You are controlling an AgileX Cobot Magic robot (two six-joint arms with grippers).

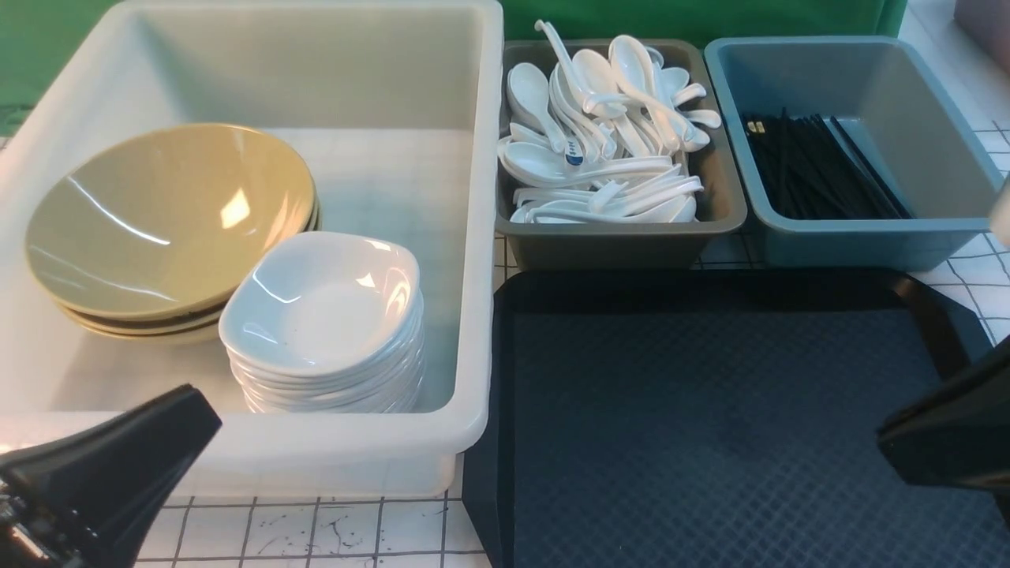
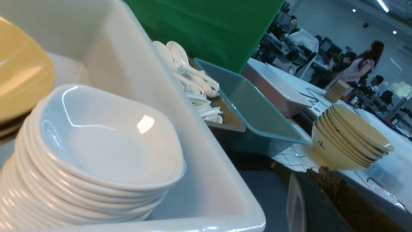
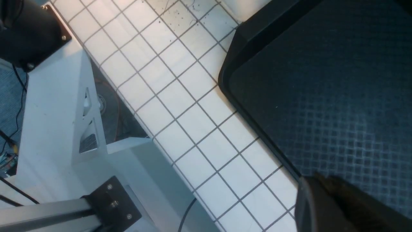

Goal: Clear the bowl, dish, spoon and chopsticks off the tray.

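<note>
As sorted beside black tray [image 1: 710, 426], itself bare: olive bowls [image 1: 166, 221], white dishes [image 1: 323, 315] in white tub [image 1: 473, 237]; spoons [image 1: 600, 134], chopsticks [image 1: 821, 166] in bins. Right claw [image 3: 322, 199] closed, empty; left claw undeterminable. Risk: retracting arm clipping tub rim.

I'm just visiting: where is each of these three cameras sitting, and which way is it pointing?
Front view: between the arms, facing forward over the tray and white tub; both arms' dark tips show at the lower corners.
Left wrist view: on the left arm, looking across the white dishes; no arm clearly shows.
Right wrist view: on the right arm, looking down at the tray's edge; a dark finger shows.
Shared: front and right wrist show the tray.
</note>
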